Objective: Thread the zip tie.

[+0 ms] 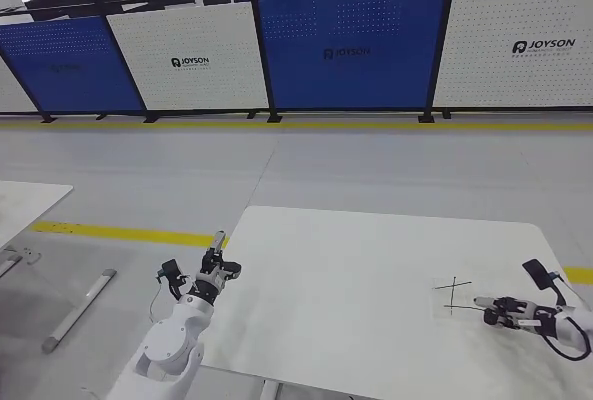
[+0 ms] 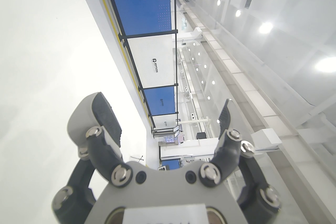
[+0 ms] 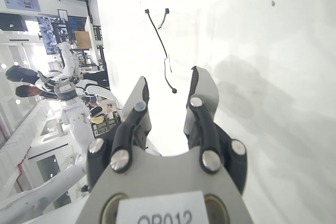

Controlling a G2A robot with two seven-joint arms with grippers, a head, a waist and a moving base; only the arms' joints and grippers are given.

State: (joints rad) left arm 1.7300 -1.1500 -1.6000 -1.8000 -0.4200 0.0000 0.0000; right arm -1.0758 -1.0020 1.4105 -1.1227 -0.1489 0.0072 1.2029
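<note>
Jaws stand wide apart and empty on both arms. In the top view, the left gripper (image 1: pixel 214 260) sits at the left edge of the table (image 1: pixel 356 300), well apart from the zip ties (image 1: pixel 454 286). These lie crossed near the right edge, just beside the right gripper (image 1: pixel 484 303).

In the left wrist view, the spread fingers point out at the room, and the ties are a faint mark far across the tabletop.

In the right wrist view, the nearest tie (image 3: pixel 166 75) lies just ahead of the fingertips, with two more beyond it, close together.

The likely trouble is the pick-up. The straps are thin and flat on a smooth top, so a pinch may skate off or drag a neighbour along. Threading probably needs both arms — with the left so far off, a tie held on one side could droop and miss its own head.
</note>
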